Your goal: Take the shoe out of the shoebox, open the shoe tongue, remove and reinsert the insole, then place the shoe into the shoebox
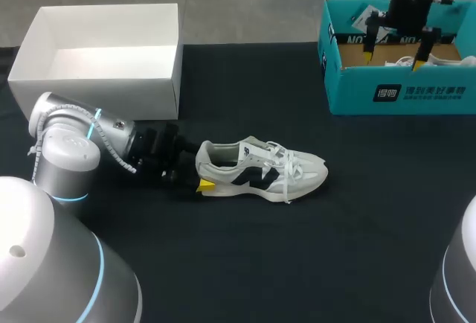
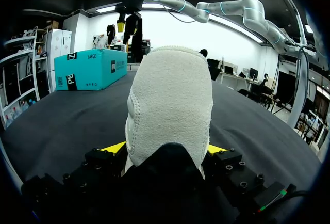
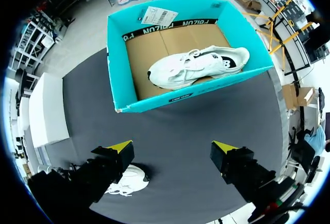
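The shoe (image 1: 260, 168) lies on its sole in the middle of the black desk (image 1: 357, 248), out of the shoebox, heel towards the left arm and toe pointing to the right. It is white with a dark mark on its side (a large brand mark), and its white laces are loosely tied over the tongue.

The left pincer (image 1: 199, 167) lies low along the desk and holds the shoe by the heel. In the left wrist view a yellow tip presses against each side of the padded heel.

The teal shoebox (image 1: 401, 92) stands open at the far right of the desk, well apart from the shoe. Its front wall carries a white logo and a line of dark print. A black printed strip runs along the inside of one wall, with a white paper label (image 3: 159, 15) above it. A second shoe (image 3: 198, 68) lies inside on brown cardboard.

The right pincer (image 3: 171, 146) hangs above the shoebox with its fingers spread wide, holding nothing.

A white box (image 1: 104, 48) stands open at the far left.
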`<state>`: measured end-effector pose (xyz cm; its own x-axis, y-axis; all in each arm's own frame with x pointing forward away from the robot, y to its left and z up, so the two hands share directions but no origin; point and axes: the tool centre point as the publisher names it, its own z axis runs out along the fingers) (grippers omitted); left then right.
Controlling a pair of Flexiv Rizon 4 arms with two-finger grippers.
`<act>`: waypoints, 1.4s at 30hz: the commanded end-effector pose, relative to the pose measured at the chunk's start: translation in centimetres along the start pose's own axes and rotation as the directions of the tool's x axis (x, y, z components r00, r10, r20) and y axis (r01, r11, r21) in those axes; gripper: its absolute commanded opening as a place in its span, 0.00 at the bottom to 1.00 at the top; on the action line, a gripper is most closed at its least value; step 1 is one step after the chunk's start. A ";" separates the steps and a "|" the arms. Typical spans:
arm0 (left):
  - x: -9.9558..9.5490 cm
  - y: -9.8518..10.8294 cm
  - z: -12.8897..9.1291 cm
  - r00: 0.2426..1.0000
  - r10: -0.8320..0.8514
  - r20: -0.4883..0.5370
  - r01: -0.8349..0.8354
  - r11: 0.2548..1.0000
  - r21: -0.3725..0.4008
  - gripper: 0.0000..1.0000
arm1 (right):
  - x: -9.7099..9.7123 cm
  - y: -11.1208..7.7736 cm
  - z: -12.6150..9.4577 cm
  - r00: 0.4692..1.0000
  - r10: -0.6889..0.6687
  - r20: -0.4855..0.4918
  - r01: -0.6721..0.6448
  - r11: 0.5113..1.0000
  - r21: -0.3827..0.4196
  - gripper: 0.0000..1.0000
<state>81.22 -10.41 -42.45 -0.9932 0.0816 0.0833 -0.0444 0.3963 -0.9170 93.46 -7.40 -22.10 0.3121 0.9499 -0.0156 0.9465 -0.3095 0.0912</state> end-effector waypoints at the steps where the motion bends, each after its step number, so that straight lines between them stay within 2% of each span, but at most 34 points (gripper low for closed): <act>1: 0.1 -0.1 -0.1 1.000 -0.001 0.000 0.001 1.000 -0.002 0.00 | 2.0 -2.1 0.5 1.000 -0.005 -0.003 0.005 1.000 0.006 1.00; 12: 0.1 -0.1 -0.1 1.000 -0.001 0.000 0.001 1.000 -0.002 0.00 | 6.6 -8.4 1.2 0.998 -0.036 -0.044 0.038 0.997 0.066 1.00; 38: 0.1 -0.1 -0.1 1.000 -0.001 0.000 0.001 1.000 -0.002 0.00 | 6.6 -8.4 1.2 0.998 -0.036 -0.044 0.038 0.997 0.066 1.00; 42: 0.1 -0.1 -0.1 1.000 -0.001 0.000 0.001 1.000 -0.002 0.00 | 8.3 -9.7 1.8 0.999 -0.036 -0.035 0.038 0.997 0.066 1.00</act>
<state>81.22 -10.40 -42.45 -0.9932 0.0816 0.0834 -0.0444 0.3965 -0.9169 87.21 2.11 -24.24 0.2671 0.9633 0.0273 0.9634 -0.2676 0.0167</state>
